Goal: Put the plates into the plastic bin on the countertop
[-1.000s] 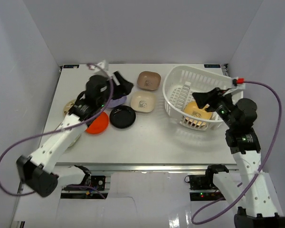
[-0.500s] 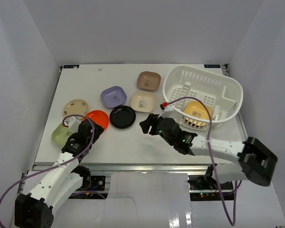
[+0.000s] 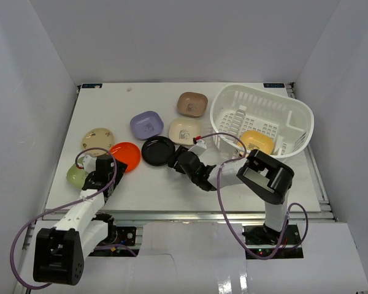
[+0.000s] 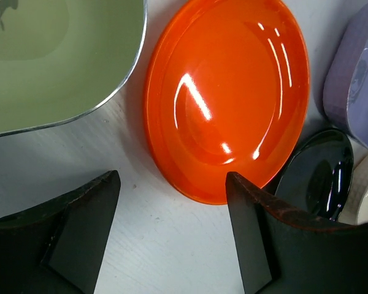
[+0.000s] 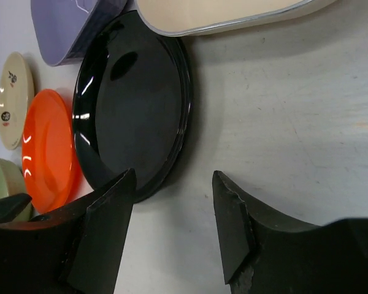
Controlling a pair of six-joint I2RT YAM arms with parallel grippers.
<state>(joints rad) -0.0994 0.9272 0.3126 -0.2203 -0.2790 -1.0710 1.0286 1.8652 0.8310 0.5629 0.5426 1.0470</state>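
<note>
Green plate [image 4: 49,55] partly off-frame.

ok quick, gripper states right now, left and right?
Left gripper: open, holding nothing, just short of the orange plate.
Right gripper: open, holding nothing, at the edge of the black plate.
</note>
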